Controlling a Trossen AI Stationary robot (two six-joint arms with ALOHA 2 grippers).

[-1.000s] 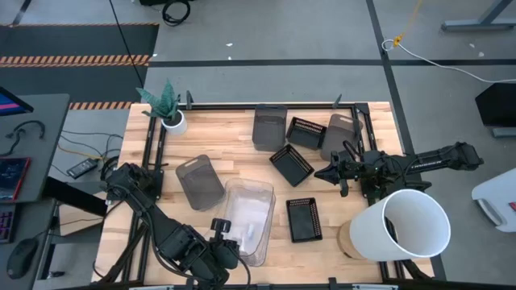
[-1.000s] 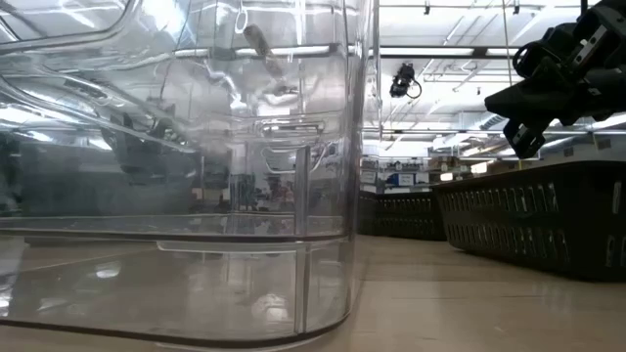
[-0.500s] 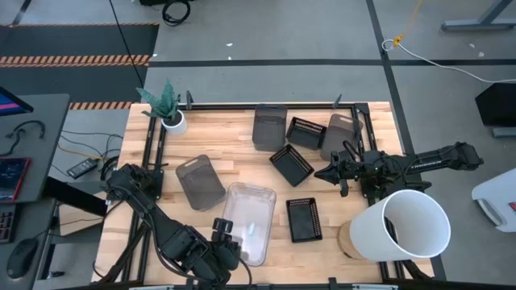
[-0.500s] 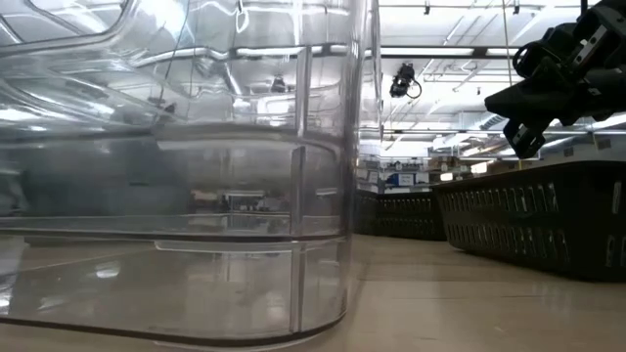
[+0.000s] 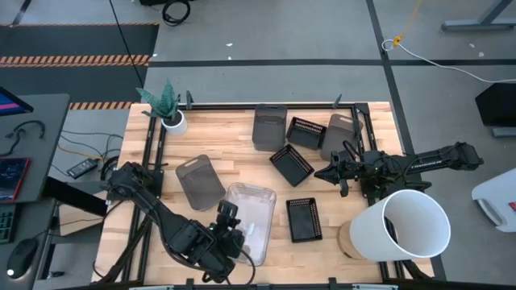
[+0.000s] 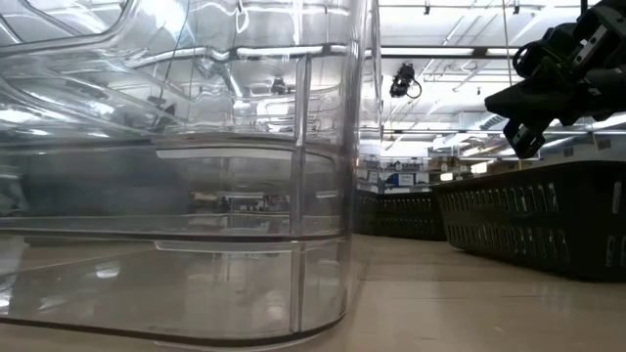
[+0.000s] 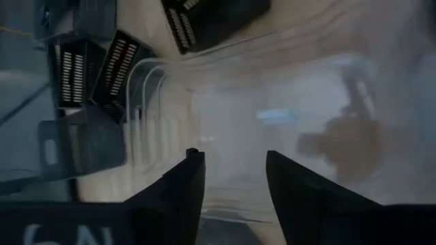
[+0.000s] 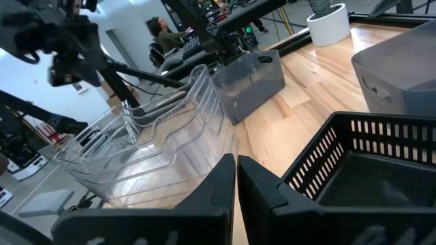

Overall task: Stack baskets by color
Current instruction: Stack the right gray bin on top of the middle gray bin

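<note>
Two clear baskets (image 5: pixel 251 208) lie nested, bottoms down, on the table near its front edge; they fill the low view (image 6: pixel 176 196). My left gripper (image 5: pixel 238 234) stands open just above their near left corner (image 7: pixel 231 160), fingers apart over the clear plastic with nothing between them. One smoky grey basket (image 5: pixel 200 181) rests beside the clear ones, and two others (image 5: pixel 269 126) (image 5: pixel 341 135) stand at the back. Three black slatted baskets (image 5: pixel 307 131) (image 5: pixel 291 163) (image 5: pixel 304 219) lie separately at mid-table. My right gripper (image 5: pixel 329 173) hangs shut (image 8: pixel 236 167) above the table next to a black basket.
A big white bucket (image 5: pixel 407 225) stands upright at the near right corner. A small white plant pot (image 5: pixel 172 121) stands at the far left corner. Bare wood shows between the grey basket and the back row.
My left gripper has opened and let go of the upper clear basket. That basket was tilted, and it has dropped level into the clear one below. The gripper has then rolled and shifted a little toward the far edge, over the stack's corner.
</note>
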